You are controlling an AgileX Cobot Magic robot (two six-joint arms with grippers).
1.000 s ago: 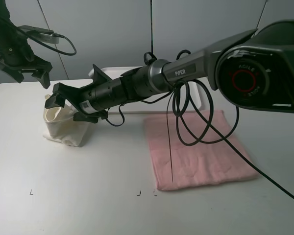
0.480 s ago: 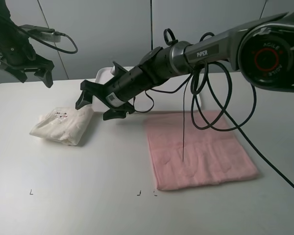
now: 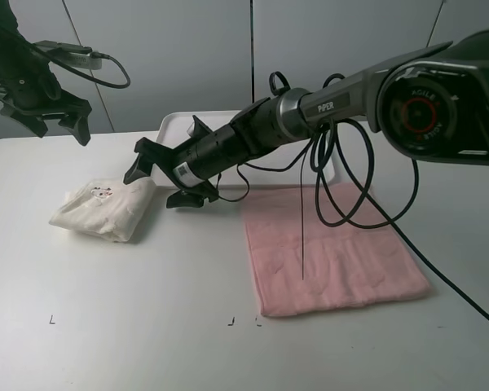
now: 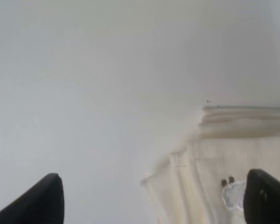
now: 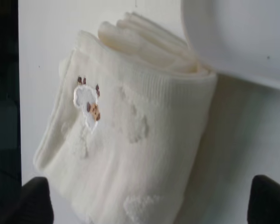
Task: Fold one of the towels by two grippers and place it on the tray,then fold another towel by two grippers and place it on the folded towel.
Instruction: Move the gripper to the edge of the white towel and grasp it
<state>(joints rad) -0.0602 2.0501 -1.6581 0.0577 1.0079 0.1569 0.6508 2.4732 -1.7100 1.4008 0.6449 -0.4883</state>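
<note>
A folded cream towel [image 3: 106, 208] with a small embroidered patch lies on the table at the left. It also shows in the right wrist view [image 5: 130, 126] and the left wrist view [image 4: 233, 158]. A pink towel [image 3: 334, 248] lies flat and unfolded at the right. The white tray [image 3: 179, 125] stands at the back, partly hidden by the right arm; its edge shows in the right wrist view [image 5: 242, 37]. My right gripper [image 3: 156, 183] reaches across, open and empty, just right of the cream towel. My left gripper [image 3: 59, 126] is open and empty, raised above the table's far left.
Black cables [image 3: 342, 187] hang from the right arm over the pink towel. Small black marks [image 3: 231, 321] lie near the table's front edge. A grey wall stands behind the table.
My right gripper let go of the cream towel, which had stood raised and now lies flat on the table. The right gripper drew back slightly to the right. The left gripper hardly moved.
</note>
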